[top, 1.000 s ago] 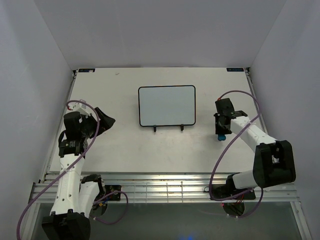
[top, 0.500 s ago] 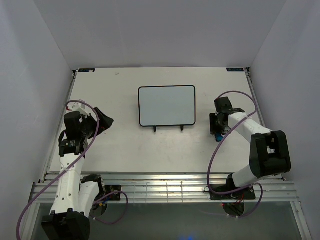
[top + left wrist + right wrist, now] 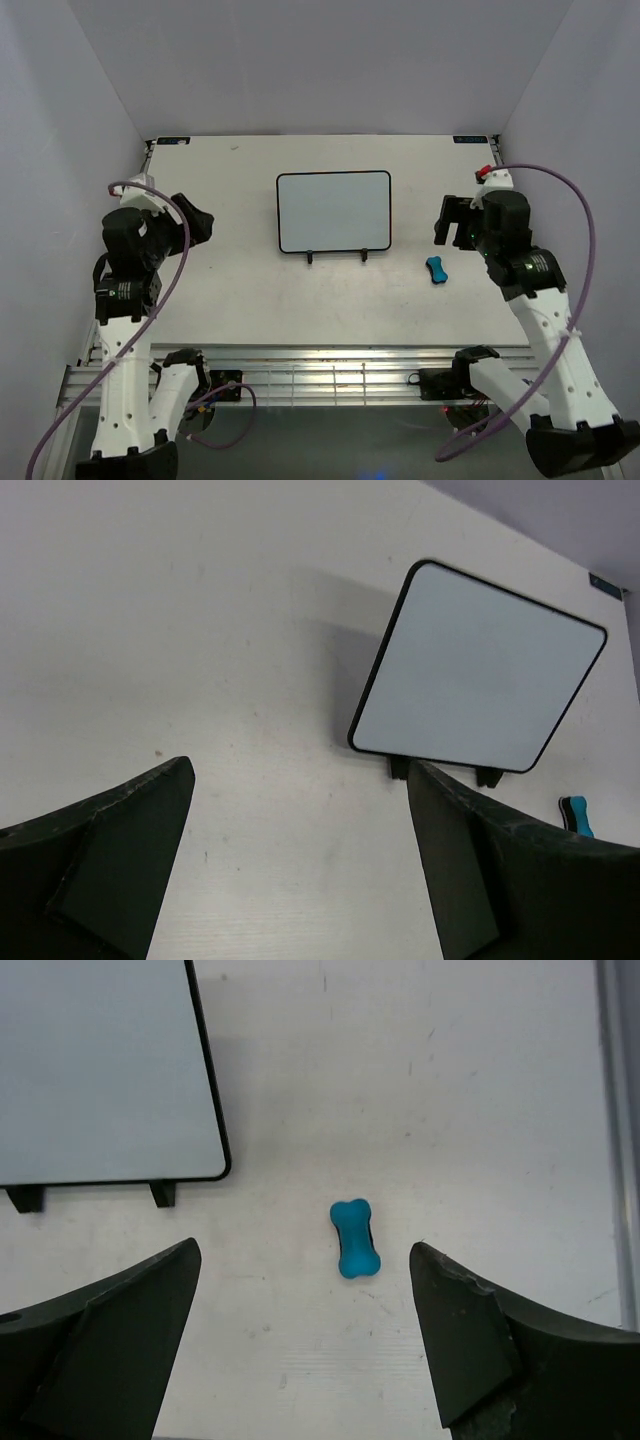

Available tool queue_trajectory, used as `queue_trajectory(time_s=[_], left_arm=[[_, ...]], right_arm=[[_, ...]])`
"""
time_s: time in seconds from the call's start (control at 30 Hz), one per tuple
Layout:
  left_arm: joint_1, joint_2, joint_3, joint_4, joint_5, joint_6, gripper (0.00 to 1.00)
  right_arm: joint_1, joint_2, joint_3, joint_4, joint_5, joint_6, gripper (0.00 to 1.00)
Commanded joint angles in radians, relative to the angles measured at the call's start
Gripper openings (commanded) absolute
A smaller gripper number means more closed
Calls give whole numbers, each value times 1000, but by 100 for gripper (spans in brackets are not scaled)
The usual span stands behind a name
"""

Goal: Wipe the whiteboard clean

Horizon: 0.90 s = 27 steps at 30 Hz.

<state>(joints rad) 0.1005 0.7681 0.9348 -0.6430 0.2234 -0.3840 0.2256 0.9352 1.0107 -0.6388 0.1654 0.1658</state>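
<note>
Both hands — left hand (image 3: pixel 300 780), right hand (image 3: pixel 302 1260) — gape empty, blue eraser (image 3: pixel 355 1239) lying near the blank whiteboard (image 3: pixel 333 210).

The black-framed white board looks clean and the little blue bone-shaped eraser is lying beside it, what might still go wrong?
1. The blue bone-shaped eraser lies loose near the open right gripper; a low move might knock it away.
2. The black-framed whiteboard rests on small black feet; a brush from either arm could tip or shift it.
</note>
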Motion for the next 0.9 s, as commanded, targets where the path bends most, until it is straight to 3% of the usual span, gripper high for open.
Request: queue_trajectory(time_s=[0.0, 0.17, 0.27, 0.5, 0.87], left_arm=[[-38, -45, 148, -76, -137, 101, 98], [-151, -171, 145, -76, -326, 198, 98], [-188, -239, 134, -72, -401, 223, 98], [-211, -329, 76, -83, -319, 188, 98], [-212, -331, 82, -78, -331, 181, 98]], right_arm=[[3, -78, 97, -103, 35, -26, 90], [21, -145, 197, -240, 209, -66, 90], [31, -240, 169, -242, 162, -81, 90], [31, -404, 105, -236, 171, -84, 90], [31, -432, 68, -208, 201, -74, 90]])
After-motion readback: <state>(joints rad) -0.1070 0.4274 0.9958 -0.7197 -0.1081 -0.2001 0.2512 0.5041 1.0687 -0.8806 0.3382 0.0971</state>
